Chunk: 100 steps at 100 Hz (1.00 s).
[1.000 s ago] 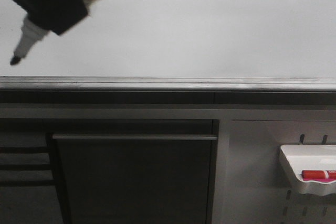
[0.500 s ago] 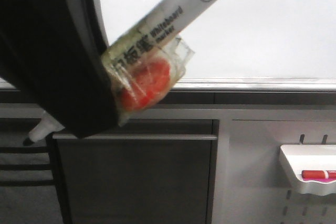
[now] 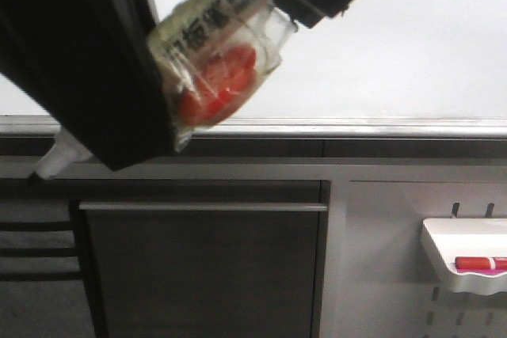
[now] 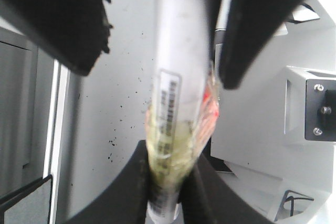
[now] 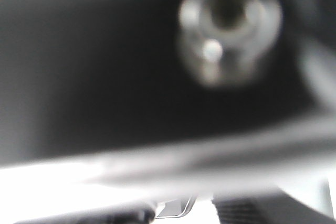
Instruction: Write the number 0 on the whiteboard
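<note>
Whiteboard (image 3: 380, 45) fills the far side, bare of any stroke you can see; no number 0 is on it yet

Your left gripper (image 4: 168, 182) pinches a taped whiteboard marker (image 4: 181, 103), jaws pressed against its barrel near the writing end, and in the front view that marker (image 3: 218, 5) slants across the near left with its tip (image 3: 49, 165) low, below the board's grey edge strip (image 3: 364, 127) rather than on the white. A second dark claw sits around the marker's far end in both views, probably your right gripper, though whether it is closed on the barrel you cannot tell, and the right wrist view is only blur. You are judged to be at the pen-readying step; next, bring the tip up onto clear board. A small tray (image 3: 444, 259) with a red marker (image 3: 479, 263) hangs at the near right
</note>
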Motion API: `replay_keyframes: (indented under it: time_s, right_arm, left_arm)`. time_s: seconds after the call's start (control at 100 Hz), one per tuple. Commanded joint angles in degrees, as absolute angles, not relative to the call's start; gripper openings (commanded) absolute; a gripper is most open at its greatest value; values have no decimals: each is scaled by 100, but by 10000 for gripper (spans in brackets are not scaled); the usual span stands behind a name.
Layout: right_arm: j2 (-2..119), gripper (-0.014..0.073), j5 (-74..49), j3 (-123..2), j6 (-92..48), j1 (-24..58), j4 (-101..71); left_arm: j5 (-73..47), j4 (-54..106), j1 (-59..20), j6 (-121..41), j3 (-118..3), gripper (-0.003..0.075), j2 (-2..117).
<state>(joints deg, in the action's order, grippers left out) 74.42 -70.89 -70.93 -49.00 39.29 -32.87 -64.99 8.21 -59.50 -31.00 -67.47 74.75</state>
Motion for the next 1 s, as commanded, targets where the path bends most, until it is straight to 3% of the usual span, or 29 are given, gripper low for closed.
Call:
replay_keyframes:
  time_s: [0.0,0.51,0.8,0.99]
  right_arm:
    - [7314,330,-7083,-7283,-4978,3935,-3465]
    - [7314,325,-7026,-7283,-4978,3935,-3548]
    - [7314,85,-6987,-7283,-5039,3935,-3569]
    - [7314,56,-6998,-7283,-5039,3935,-3569]
  left_arm:
    - [-6380,897,-5996,-3091,-6936,-20,7339]
    - [-6358,897,-5996,-3091,-6936,-20,7339]
    - [-6358,897,-5996,-3091,-6936,-20,7339]
    - [-6358,897,-5996,-3091,-6936,-20,7339]
